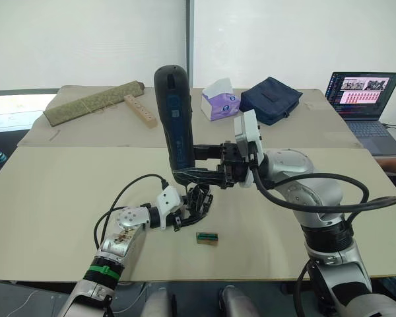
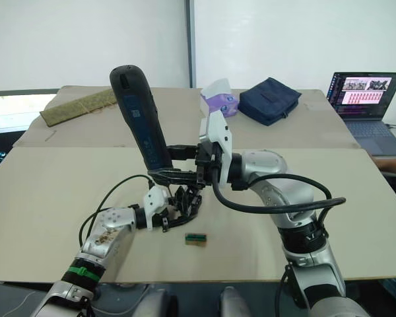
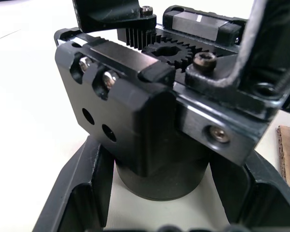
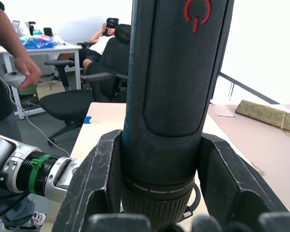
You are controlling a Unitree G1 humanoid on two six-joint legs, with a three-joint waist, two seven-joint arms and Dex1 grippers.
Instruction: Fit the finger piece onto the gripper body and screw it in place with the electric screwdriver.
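Note:
The electric screwdriver (image 1: 175, 122), a thick black cylinder, stands nearly upright over the middle of the table with its rounded end up. My right gripper (image 1: 208, 168) is shut on its lower part, and its fingers (image 4: 94, 183) press both sides of the barrel (image 4: 169, 87). Just below the tool, my left gripper (image 1: 183, 216) is shut on the gripper body (image 1: 199, 200), holding it low over the table. Its fingers (image 3: 82, 193) clamp the round dark base (image 3: 159, 179), and gears and screw heads (image 3: 108, 77) show on top. The finger piece cannot be told apart from the black parts there.
A small green-and-tan block (image 1: 207, 238) lies on the table just in front of the gripper body. At the back are a rolled green mat (image 1: 92, 102), a drilled wooden bar (image 1: 140, 110), a tissue box (image 1: 218, 99), a dark blue bag (image 1: 270, 99) and a laptop (image 1: 363, 92). A person's hand (image 4: 26, 70) is beyond the table.

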